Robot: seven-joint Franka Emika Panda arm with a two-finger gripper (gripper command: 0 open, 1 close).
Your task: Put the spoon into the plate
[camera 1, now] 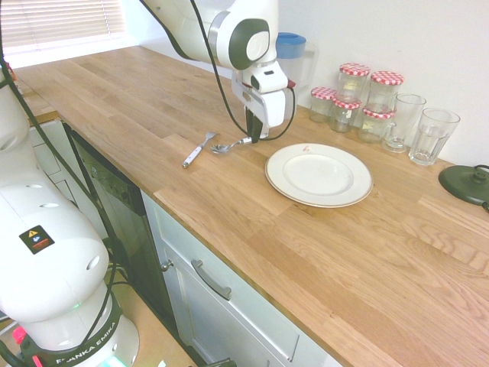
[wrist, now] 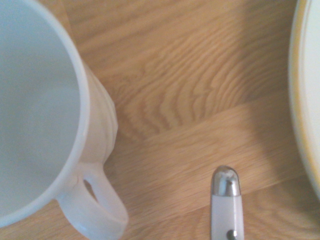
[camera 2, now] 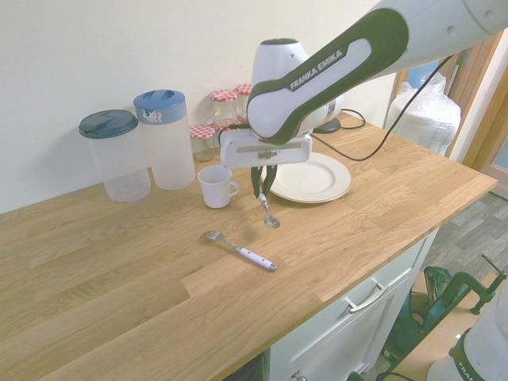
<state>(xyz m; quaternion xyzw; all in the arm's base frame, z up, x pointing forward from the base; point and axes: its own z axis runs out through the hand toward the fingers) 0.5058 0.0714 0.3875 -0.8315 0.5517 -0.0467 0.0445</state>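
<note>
My gripper points straight down and is closed on the handle of the spoon. The spoon hangs from my fingers with its bowl lowest, clear of the wooden countertop. In the first exterior view the spoon juts sideways from my gripper toward the fork.

The plate lies flat on the countertop, just beside the spoon, on the side away from the fork. The plate holds nothing. The fork lies flat nearer the countertop's front edge. A white mug stands upright beside my gripper.

The wrist view shows the mug from above, the plate's rim at one side, and a white handle with a metal tip.
</note>
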